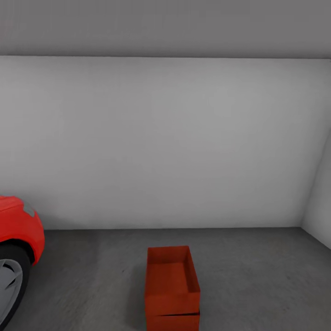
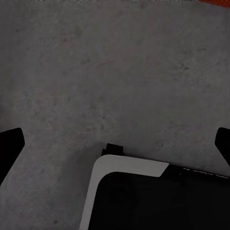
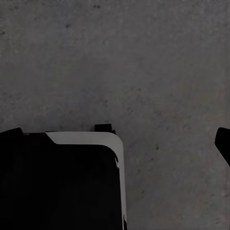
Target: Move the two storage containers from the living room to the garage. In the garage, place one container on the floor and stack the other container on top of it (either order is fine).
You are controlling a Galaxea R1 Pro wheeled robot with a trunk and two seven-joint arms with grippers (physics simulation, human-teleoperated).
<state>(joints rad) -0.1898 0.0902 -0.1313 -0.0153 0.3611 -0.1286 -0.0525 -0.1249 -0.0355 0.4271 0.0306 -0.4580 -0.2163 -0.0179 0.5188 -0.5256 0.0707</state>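
In the head view two red-orange storage containers stand stacked on the dark grey garage floor [image 1: 257, 276], low in the middle. The upper container [image 1: 171, 276] is open-topped and sits squarely on the lower container [image 1: 173, 322], of which a thin strip shows under a dark seam. My left gripper [image 2: 115, 143] is open over bare concrete, its dark fingertips [image 2: 10, 143] far apart at the picture's sides, nothing between them. My right gripper [image 3: 115, 141] is likewise open over bare floor, a fingertip [image 3: 223, 143] showing at each side edge. A sliver of red-orange [image 2: 215, 1] shows in the left wrist view.
A red car [image 1: 18, 230] with its front wheel [image 1: 10, 280] stands at the left, about a container's length from the stack. A plain grey wall [image 1: 165, 138] closes the back and a side wall [image 1: 322, 207] the right. My white-edged black base [image 2: 143, 201] shows below both wrists.
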